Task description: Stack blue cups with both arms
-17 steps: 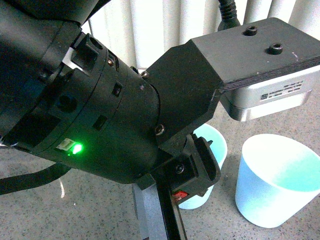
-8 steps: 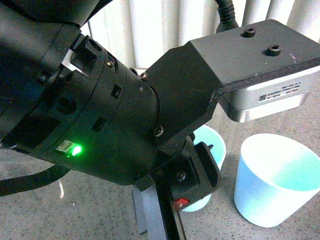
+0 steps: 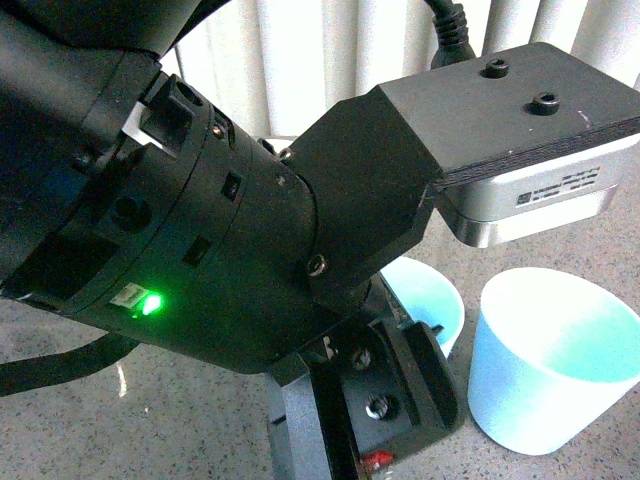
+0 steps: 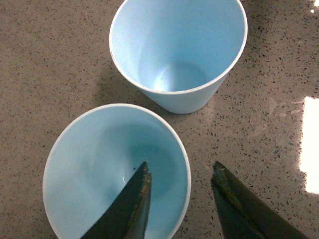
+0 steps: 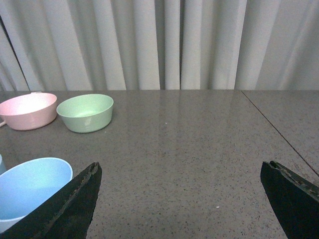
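Two light-blue cups stand upright, close together, on the speckled table. In the left wrist view one cup (image 4: 179,50) is farther off and the other (image 4: 94,164) is right under my left gripper (image 4: 181,167). That gripper is open and straddles the near cup's rim, with one finger (image 4: 132,204) over its inside and the other finger (image 4: 239,204) outside over the table. In the front view my left arm (image 3: 200,220) hides most of one cup (image 3: 432,292); the other cup (image 3: 555,360) stands beside it. My right gripper (image 5: 179,167) is open and empty, with a blue cup (image 5: 30,186) beside one finger.
A pink bowl (image 5: 27,109) and a green bowl (image 5: 85,112) stand side by side near the white curtain (image 5: 164,45) at the table's back. A grey-silver box module (image 3: 530,200) on the arm fills the front view's upper right.
In the front view my left gripper's black body has dropped lower in the picture. More of the partly hidden cup's rim now shows. The other cup has not moved.
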Action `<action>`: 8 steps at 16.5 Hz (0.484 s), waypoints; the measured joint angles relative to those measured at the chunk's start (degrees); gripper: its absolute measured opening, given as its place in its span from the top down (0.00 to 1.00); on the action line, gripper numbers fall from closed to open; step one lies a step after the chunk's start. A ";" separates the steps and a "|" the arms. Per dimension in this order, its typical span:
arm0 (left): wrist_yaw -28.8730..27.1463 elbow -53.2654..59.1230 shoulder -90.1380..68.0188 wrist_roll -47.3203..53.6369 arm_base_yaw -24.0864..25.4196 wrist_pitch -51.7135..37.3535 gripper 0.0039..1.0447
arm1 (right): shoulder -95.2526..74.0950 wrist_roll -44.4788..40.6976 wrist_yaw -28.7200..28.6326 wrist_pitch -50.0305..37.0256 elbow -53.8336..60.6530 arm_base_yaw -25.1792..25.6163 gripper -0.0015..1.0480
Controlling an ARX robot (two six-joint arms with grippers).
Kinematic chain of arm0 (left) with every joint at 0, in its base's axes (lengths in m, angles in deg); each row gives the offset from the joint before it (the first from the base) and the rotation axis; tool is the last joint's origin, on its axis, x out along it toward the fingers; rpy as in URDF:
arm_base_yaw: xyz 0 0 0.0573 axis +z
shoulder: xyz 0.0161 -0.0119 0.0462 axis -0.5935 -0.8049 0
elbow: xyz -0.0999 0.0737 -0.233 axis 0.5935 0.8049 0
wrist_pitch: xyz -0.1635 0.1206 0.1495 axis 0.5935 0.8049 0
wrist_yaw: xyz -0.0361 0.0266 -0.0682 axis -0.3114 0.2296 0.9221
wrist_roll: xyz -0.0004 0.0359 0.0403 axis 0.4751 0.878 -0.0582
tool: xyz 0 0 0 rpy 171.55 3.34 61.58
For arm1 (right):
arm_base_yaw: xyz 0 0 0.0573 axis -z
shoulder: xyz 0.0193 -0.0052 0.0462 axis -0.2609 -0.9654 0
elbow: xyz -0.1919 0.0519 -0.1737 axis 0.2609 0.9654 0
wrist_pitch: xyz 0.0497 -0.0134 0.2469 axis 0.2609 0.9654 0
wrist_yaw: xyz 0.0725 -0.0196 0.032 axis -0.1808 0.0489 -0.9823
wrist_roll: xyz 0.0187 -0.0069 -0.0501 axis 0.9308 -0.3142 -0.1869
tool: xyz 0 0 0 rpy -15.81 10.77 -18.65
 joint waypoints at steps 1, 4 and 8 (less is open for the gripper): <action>0.37 -0.02 0.04 0.00 0.11 0.55 0.45 | 0.00 0.00 0.02 0.00 0.00 0.00 0.06; 8.02 -5.18 7.32 -7.58 7.98 -5.97 0.06 | 0.00 0.00 0.00 0.00 0.00 0.00 0.06; 1.90 0.87 24.61 -37.18 29.40 -29.92 0.06 | 0.00 0.00 0.02 0.00 0.00 0.00 0.06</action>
